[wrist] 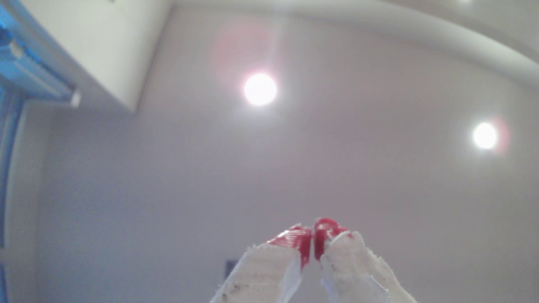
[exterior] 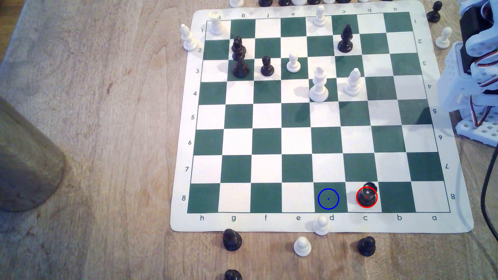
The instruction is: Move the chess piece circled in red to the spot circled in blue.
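Pale ceiling [wrist: 350, 163], two round lights [wrist: 260, 89] glowing; blue-framed window [wrist: 17, 72]; wooden tabletop [exterior: 107, 134].

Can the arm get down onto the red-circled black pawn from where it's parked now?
Probably yes. The black pawn stands alone, its neighbouring squares bare, nearest the white pawn off the board's edge. The claw, shut, points at the ceiling, so it must swing down first.

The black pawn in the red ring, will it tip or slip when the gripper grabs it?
The black pawn looks squat with a wide base, so it probably stands steady. Its glossy rounded head may slip between the gripper tips. It seems rigid.
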You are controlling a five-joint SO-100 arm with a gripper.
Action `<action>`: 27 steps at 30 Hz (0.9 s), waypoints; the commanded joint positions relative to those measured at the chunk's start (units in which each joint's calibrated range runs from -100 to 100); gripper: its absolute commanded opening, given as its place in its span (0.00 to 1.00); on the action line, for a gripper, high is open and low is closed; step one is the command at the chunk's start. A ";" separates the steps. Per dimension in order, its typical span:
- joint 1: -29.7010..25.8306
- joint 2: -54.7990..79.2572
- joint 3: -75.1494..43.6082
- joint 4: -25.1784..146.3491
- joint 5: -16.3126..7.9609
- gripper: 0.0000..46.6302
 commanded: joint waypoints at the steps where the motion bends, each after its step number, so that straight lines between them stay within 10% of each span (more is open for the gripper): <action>1: -3.51 -0.28 0.72 5.44 0.05 0.00; 27: -6.33 -0.11 -38.81 132.30 -0.34 0.00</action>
